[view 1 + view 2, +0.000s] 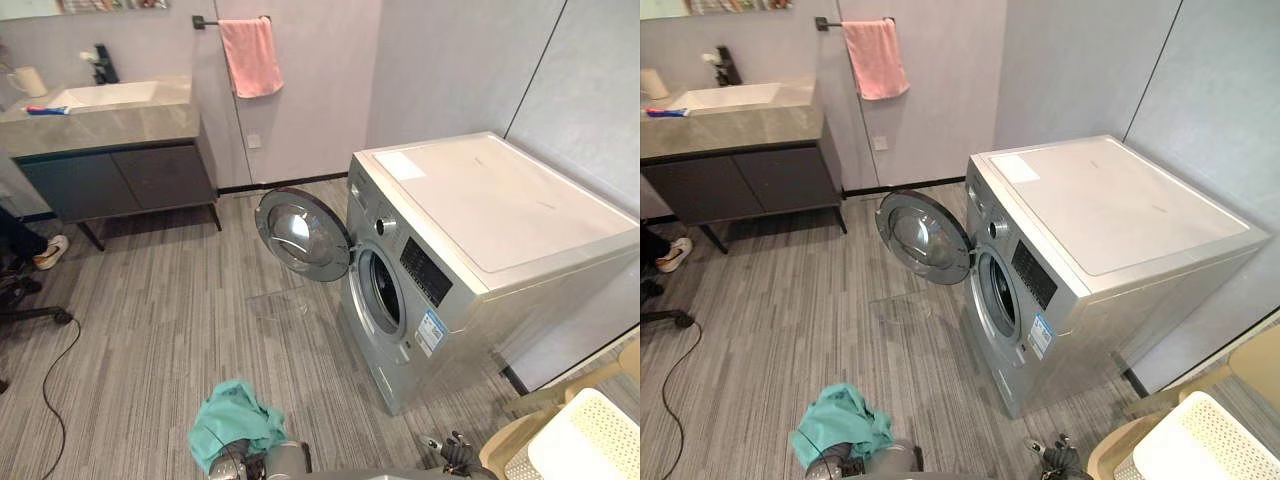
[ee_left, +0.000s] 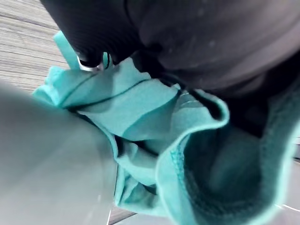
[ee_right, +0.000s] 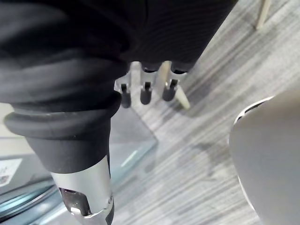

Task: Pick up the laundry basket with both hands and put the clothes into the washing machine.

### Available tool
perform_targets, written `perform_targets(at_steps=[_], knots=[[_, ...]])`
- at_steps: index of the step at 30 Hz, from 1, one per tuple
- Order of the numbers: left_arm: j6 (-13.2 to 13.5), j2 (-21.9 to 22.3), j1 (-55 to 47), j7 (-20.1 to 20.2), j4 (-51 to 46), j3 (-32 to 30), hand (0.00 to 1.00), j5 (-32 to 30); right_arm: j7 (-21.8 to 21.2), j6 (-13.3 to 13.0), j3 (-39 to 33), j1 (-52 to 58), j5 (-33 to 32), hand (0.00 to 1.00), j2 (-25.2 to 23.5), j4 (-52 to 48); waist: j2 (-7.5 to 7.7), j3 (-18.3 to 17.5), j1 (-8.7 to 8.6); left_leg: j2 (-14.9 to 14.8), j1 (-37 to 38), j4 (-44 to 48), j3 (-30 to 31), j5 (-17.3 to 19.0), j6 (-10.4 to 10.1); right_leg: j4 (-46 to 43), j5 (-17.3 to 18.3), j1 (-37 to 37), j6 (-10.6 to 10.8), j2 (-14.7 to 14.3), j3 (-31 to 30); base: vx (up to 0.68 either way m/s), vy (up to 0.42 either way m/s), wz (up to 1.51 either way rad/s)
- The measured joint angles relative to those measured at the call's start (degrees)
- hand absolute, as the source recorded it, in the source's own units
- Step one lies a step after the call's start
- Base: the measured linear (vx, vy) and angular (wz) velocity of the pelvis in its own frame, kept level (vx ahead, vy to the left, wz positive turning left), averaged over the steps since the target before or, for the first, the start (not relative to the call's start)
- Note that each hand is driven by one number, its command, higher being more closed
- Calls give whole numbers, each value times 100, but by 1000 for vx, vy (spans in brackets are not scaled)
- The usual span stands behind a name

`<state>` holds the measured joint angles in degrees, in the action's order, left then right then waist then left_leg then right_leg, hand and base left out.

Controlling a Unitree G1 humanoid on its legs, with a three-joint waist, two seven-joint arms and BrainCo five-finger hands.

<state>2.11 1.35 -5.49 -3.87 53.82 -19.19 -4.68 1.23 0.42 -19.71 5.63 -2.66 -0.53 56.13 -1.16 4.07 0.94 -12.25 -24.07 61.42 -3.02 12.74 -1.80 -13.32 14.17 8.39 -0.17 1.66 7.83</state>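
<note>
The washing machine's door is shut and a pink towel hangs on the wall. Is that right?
Not quite. The washing machine has its door swung open, as the left eye view shows. The pink towel does hang on the wall.

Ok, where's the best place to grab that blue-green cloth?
Probably the raised fold on top of the teal cloth, coming down from above. It is crumpled into a puffy bunch, so its thick folds give more to close round.
</note>
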Motion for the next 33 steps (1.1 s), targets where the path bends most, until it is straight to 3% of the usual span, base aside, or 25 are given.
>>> perform_targets(at_steps=[2,3,4,5,6,7,8,10,12,13,14,16,20,21,24,25,26,28,29,31,33], knots=[[77,-74,-2,-10,3,-175,100,79,0,4,-62,-61,-4,0,-21,155,78,23,8,-154,-89,-1489,241,20,-51,51,-5,91,10,278,-147,284,289,-38],[80,-75,-37,-28,23,-217,100,122,-2,0,-69,-65,1,0,-14,147,69,24,27,-230,61,-2779,558,-71,-115,72,10,160,39,437,-234,307,445,-55],[90,-42,-83,-38,26,-360,100,186,-1,-10,-70,-69,7,0,-11,145,56,8,81,-271,257,-3710,986,-132,-211,126,98,205,268,578,-401,361,624,-65],[92,-34,-97,-41,32,-410,100,196,-3,-14,-73,-61,15,0,1,149,43,-5,139,-292,292,-3886,1251,-123,-212,176,197,247,439,652,-497,363,697,-70],[91,-69,-110,-40,39,-450,100,259,-4,-3,-105,-102,61,0,13,210,-37,11,159,-123,143,-3450,1216,-542,-866,238,428,362,693,855,-720,373,735,-64],[68,-196,-180,-59,59,-545,100,259,-20,14,-107,-186,102,0,-88,340,178,-50,129,32,-13,-2955,1027,-503,-896,213,377,378,586,1089,-995,354,597,-53],[57,-251,-201,-90,88,-586,100,257,-33,13,-102,-183,109,0,-168,331,276,-90,119,77,-63,-2817,936,-385,-815,188,243,339,468,1174,-1127,363,561,-35],[26,-392,-178,-109,298,-599,100,187,-32,2,-134,-142,99,0,-294,322,420,-203,176,266,-44,-2678,692,-145,-541,40,-760,58,751,1371,-1328,312,499,-28],[-7,-417,-196,-116,378,-535,100,161,-48,-3,-179,-199,98,0,-325,302,417,-204,142,353,150,-2813,473,-75,-385,-282,-1344,-200,748,1499,-1434,207,363,-40],[-57,-502,-197,-122,490,-251,100,104,-105,-9,-175,-200,98,0,-342,203,386,-191,132,425,437,-3029,248,-54,-223,-833,-1796,-543,435,1629,-1423,187,344,-52],[-71,-526,-196,-120,500,-115,100,68,-137,-7,-175,-200,99,0,-347,151,360,-177,136,421,566,-3106,111,-29,-148,-1198,-1846,-751,290,1638,-1420,193,374,-72],[-75,-562,-190,-119,495,173,100,-67,-161,-26,-174,-219,99,0,-342,61,289,-145,103,375,1180,-3440,-442,4,65,-2802,-1308,-1597,175,1389,-1063,140,274,-89],[-75,-573,-66,-114,496,357,100,-121,-159,-65,-111,-292,98,0,-252,36,227,-139,-44,244,1866,-3770,-1212,192,105,-3555,-559,-2235,68,977,340,117,55,-104],[-72,-560,65,-113,494,388,100,-151,-157,-65,-132,-307,98,0,-222,17,220,-137,-23,150,1972,-3843,-1473,241,50,-3390,-322,-2367,221,870,649,164,-40,-120],[-71,-400,431,-108,511,408,100,-272,-140,-60,-322,-338,97,0,-218,101,302,-128,-32,89,2231,-4175,-1904,219,-1,-2017,-173,-2330,258,852,1825,172,-97,-91],[-71,-264,574,-106,526,482,100,-273,-116,-21,-490,-307,90,0,-212,145,329,-130,-78,105,2276,-4211,-1951,254,-135,-1383,-243,-2213,-94,832,2113,211,-121,-29],[-71,-153,658,-93,526,531,100,-277,-93,0,-608,-257,74,0,-187,178,270,-140,-163,93,2381,-4344,-1813,271,-175,-1208,-278,-2025,-251,704,2184,345,-169,-10],[-58,194,682,30,473,660,100,-285,-12,0,-1007,-119,-69,0,-160,182,82,-149,-195,47,2695,-4536,-1702,212,-212,-1079,-87,-1776,-333,482,2171,316,-105,-11],[-59,263,677,37,470,695,100,-284,-7,6,-1093,-104,-89,0,-170,185,42,-172,-199,12,2687,-4376,-1608,231,-260,-1037,-38,-1704,-356,408,2169,403,-146,-21],[-56,255,628,134,369,841,100,-282,0,3,-957,-61,-133,0,-199,145,-17,-153,-204,-380,2082,-2505,-960,156,-464,-815,119,-1299,-412,86,2060,341,-125,-27],[-53,259,461,132,174,832,100,-274,5,0,-768,-123,-134,0,-91,118,-130,-92,-72,-565,1525,-925,-376,-396,-534,-709,206,-1000,-523,-174,1755,266,-3,-93]])
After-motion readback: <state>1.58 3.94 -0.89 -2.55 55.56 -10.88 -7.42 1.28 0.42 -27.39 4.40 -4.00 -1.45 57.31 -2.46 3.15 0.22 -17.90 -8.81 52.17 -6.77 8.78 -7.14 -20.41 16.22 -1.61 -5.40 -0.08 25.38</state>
